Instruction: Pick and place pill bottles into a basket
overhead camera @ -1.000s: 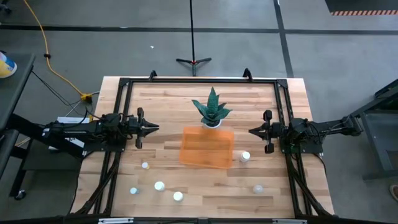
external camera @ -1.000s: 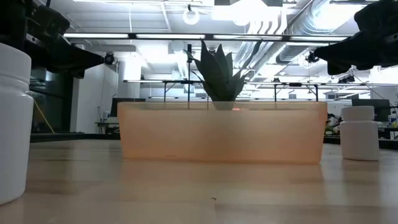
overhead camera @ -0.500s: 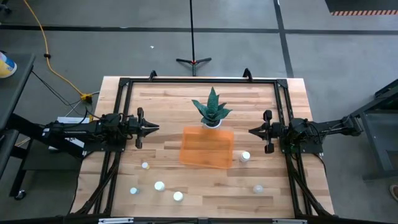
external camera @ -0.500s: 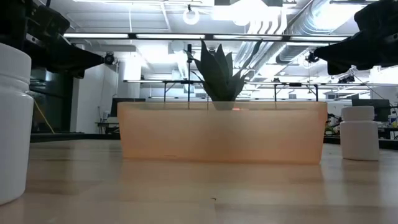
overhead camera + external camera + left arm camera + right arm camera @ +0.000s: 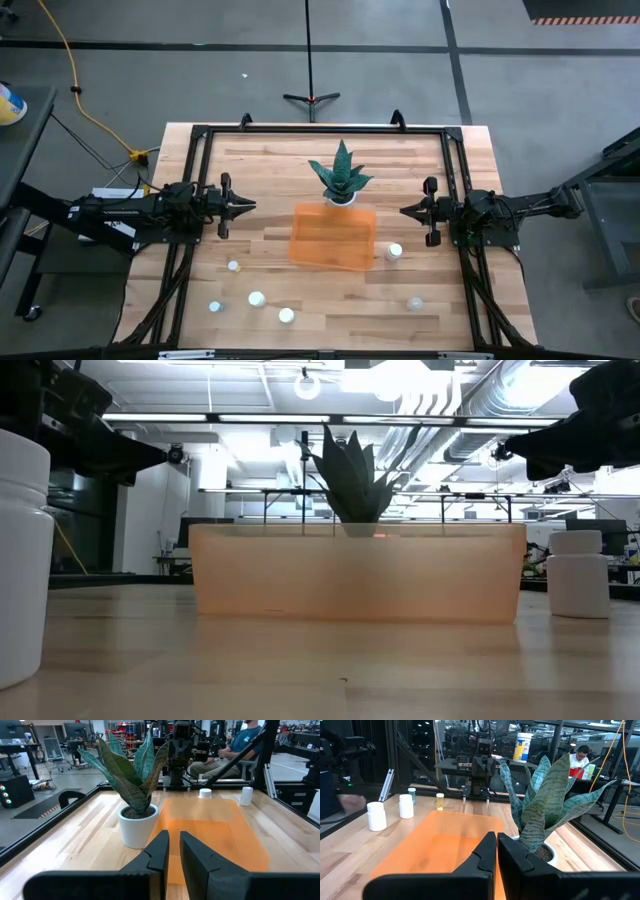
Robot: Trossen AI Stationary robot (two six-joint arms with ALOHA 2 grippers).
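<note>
The orange bin (image 5: 332, 237) stands on its base at the table's middle and shows no bottles inside; it also shows in the low view (image 5: 355, 575). Several small white pill bottles stand upright on the table: one by the bin's right side (image 5: 394, 252), one nearer the front right (image 5: 415, 303), and others at the front left (image 5: 233, 266) (image 5: 256, 299) (image 5: 286, 316). My left gripper (image 5: 250, 207) hovers partly open and empty left of the bin. My right gripper (image 5: 403, 211) hovers shut and empty right of the bin. Both point level at the bin and plant.
A spiky green plant in a white pot (image 5: 340, 178) stands right behind the bin's far wall. A black metal frame (image 5: 320, 130) runs along the table's edges. In the left wrist view a seated person (image 5: 235, 750) shows beyond the table.
</note>
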